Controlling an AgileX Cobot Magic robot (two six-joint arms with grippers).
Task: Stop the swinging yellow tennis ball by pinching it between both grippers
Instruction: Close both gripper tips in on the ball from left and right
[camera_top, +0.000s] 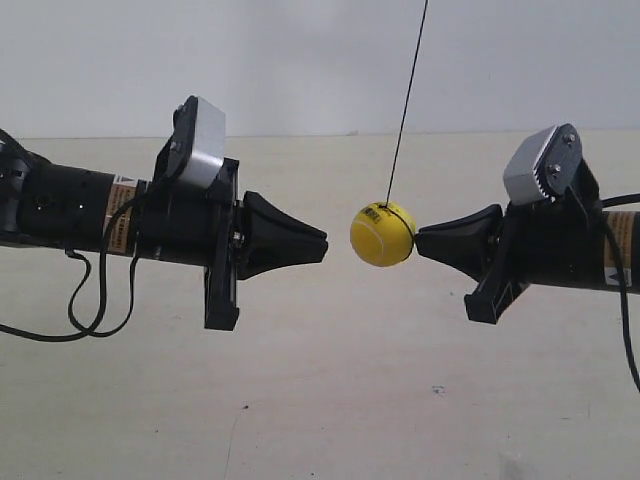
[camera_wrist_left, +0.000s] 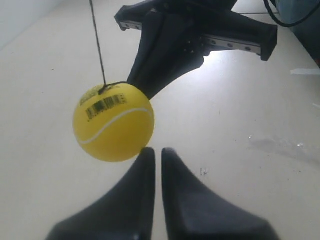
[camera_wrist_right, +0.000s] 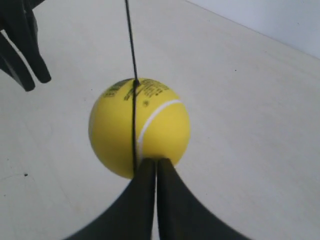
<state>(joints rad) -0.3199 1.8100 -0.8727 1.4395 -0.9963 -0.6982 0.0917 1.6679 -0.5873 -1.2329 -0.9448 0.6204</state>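
The yellow tennis ball (camera_top: 382, 234) hangs on a thin dark string (camera_top: 408, 90) between the two arms. My right gripper (camera_top: 420, 240), on the arm at the exterior view's right, is shut, and its pointed tip touches the ball's side. In the right wrist view the ball (camera_wrist_right: 140, 125) rests against the shut right gripper (camera_wrist_right: 156, 161). My left gripper (camera_top: 324, 245) is shut too, a small gap away from the ball. In the left wrist view the ball (camera_wrist_left: 113, 122), barcode sticker up, sits beside and just beyond the left gripper (camera_wrist_left: 156, 151), with the right gripper (camera_wrist_left: 144, 91) behind it.
A beige tabletop (camera_top: 320, 400) lies well below the arms and a white wall (camera_top: 300, 60) stands behind. A loose black cable (camera_top: 90, 300) droops under the arm at the exterior view's left. Each wrist carries a grey camera box (camera_top: 200, 145).
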